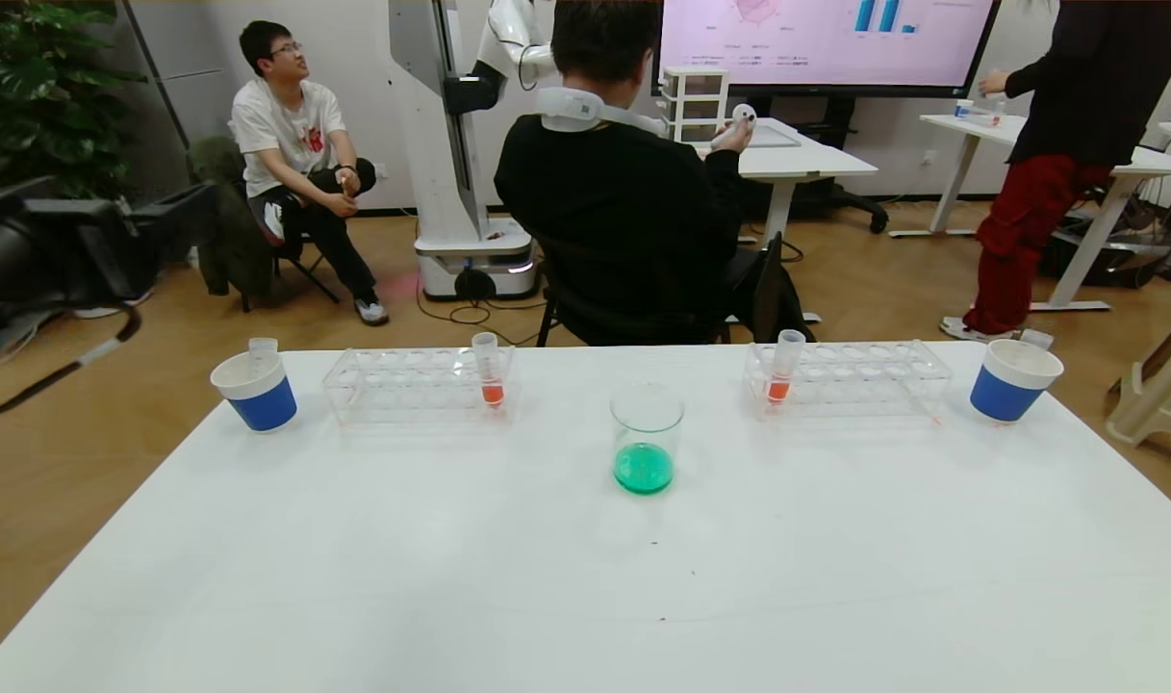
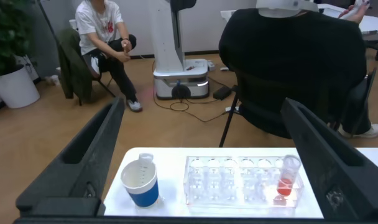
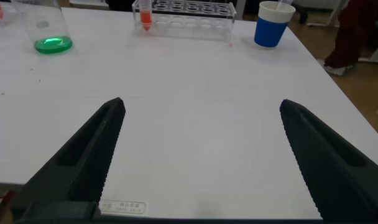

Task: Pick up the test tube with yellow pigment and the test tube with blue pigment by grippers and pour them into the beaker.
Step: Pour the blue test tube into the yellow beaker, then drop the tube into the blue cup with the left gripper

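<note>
The beaker [image 1: 647, 438] stands mid-table and holds green liquid; it also shows in the right wrist view [image 3: 49, 28]. No tube with yellow or blue liquid shows. A clear tube [image 1: 263, 347] stands in the left blue cup [image 1: 256, 390]. My left gripper [image 1: 176, 214] is raised off the table's left edge, open and empty; in the left wrist view [image 2: 202, 106] it hangs above that cup [image 2: 141, 183] and the left rack [image 2: 242, 180]. My right gripper [image 3: 201, 106] is open and empty over the bare table near the front; it is outside the head view.
Two clear racks [image 1: 419, 385] [image 1: 847, 378] stand at the back, each holding one orange-red tube [image 1: 489, 371] [image 1: 782, 368]. A second blue cup [image 1: 1013, 378] sits at the back right. People and a chair are beyond the far edge.
</note>
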`<move>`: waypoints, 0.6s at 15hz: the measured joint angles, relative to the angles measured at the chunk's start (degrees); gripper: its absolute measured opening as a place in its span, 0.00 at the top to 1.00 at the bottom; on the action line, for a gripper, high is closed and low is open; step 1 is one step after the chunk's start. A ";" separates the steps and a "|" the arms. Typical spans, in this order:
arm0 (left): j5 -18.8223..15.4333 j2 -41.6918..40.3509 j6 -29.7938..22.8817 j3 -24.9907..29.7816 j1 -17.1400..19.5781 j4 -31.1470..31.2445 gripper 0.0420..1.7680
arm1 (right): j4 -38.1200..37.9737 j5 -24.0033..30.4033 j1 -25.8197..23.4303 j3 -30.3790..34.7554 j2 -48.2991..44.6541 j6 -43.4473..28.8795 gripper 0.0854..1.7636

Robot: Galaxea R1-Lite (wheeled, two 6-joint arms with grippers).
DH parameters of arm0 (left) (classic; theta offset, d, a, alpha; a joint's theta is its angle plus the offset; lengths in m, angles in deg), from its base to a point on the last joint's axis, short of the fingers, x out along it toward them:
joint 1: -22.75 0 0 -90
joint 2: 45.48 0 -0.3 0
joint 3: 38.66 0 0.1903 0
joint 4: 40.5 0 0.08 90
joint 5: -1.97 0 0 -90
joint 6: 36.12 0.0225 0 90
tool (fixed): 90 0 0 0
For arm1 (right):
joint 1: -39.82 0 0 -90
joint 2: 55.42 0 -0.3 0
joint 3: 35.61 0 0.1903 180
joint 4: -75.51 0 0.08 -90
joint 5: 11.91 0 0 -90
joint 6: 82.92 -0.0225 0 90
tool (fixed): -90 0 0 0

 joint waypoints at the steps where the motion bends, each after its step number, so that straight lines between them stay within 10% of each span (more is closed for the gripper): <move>1: -1.22 -4.93 0.13 1.57 0.06 3.04 0.01 | 0.05 0.00 0.00 0.00 0.00 -0.02 0.02; 9: -3.30 -39.30 0.79 8.77 1.11 34.82 0.01 | 0.05 0.00 0.00 0.00 0.00 0.00 0.02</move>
